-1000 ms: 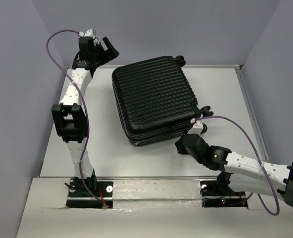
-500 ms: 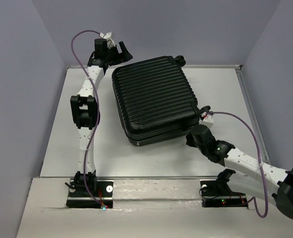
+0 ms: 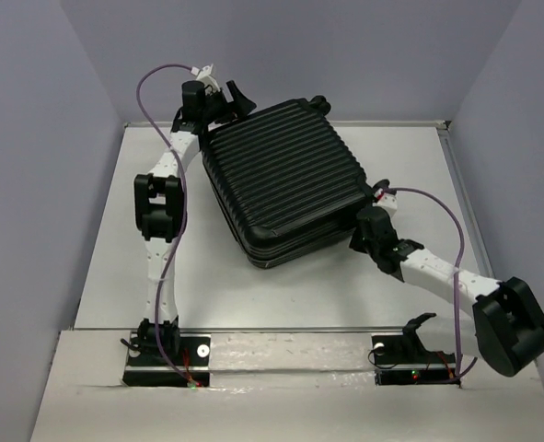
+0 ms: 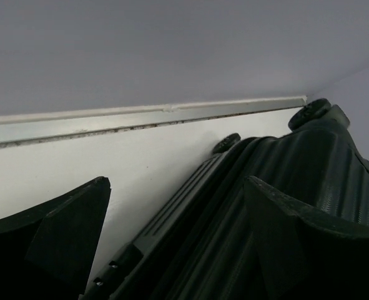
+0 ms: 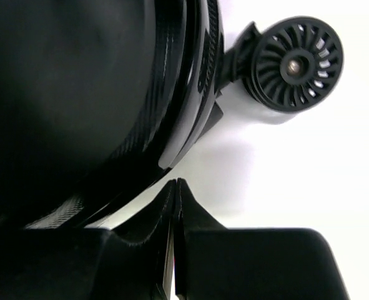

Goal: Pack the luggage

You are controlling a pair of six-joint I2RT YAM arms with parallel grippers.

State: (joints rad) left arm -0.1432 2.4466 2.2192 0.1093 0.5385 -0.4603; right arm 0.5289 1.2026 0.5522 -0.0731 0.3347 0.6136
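The luggage (image 3: 285,180) is a black ribbed hard-shell suitcase lying closed and flat on the white table, turned slightly askew. My left gripper (image 3: 230,99) is open at its far left corner, one finger over the shell; the left wrist view shows the luggage's side (image 4: 278,206) between the spread fingers (image 4: 59,231). My right gripper (image 3: 362,241) is shut and empty, its tip (image 5: 177,184) close to the luggage's near right edge (image 5: 78,94), beside a caster wheel (image 5: 296,62).
A low rail (image 3: 456,184) runs along the table's right side and a rail (image 4: 140,115) along the back. Purple walls enclose the table. Two more caster wheels (image 4: 312,112) show at the luggage's far end.
The luggage has turned and slid, its near end to the right. My left gripper moved right onto its far left corner. My right gripper moved up along the near right edge.
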